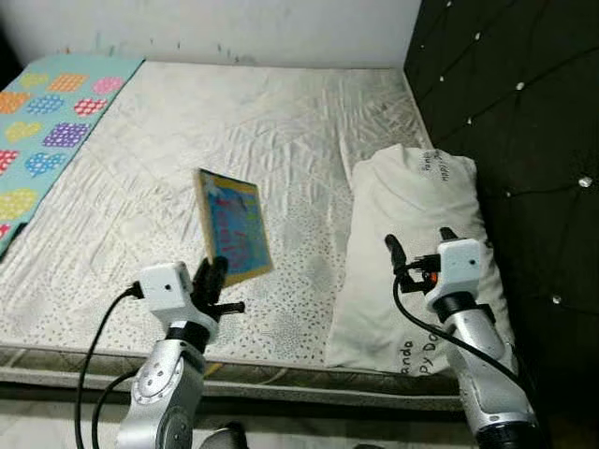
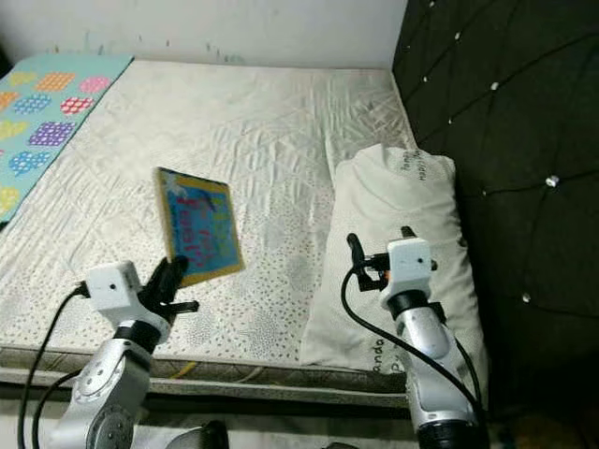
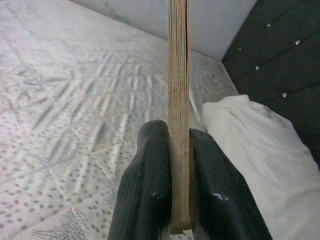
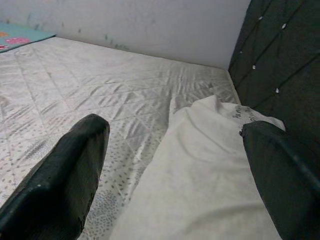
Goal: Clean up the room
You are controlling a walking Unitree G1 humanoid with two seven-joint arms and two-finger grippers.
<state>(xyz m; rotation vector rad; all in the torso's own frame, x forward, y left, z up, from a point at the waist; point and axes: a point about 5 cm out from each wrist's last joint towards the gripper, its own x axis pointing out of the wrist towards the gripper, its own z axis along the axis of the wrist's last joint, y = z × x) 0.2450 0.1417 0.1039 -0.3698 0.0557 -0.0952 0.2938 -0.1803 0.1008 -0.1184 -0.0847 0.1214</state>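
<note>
A bare quilted mattress [image 1: 262, 122] is seen against a pale wall, with a dark tufted headboard [image 1: 524, 112] along one side and a patterned blanket [image 1: 47, 122] at the far corner.

A thin picture book [image 1: 234, 224] is pinched at its lower edge by the left hand [image 1: 213, 281], whose two fingers [image 3: 150, 185] are pressed against the covers on either side. The book is held upright and tilted, lifted off the mattress just beyond that hand.

The right hand [image 1: 419, 251] is held spread and empty, above a white pillow [image 1: 412, 215] that lies directly beneath and ahead of it, close to the headboard.

The risk is judged to lie mainly in the grip. Only a narrow strip of the book's edge is clamped, so most of its weight is carried beyond the fingers. A quick swing of the arm could make the book pivot or slip out. If it is dropped near the hand, it could slide off the near mattress edge to the floor.

The pages could also be creased if the pinch is tightened. Where the book is meant to go cannot be told. The pillow could be nudged by the right hand if it is lowered carelessly.
</note>
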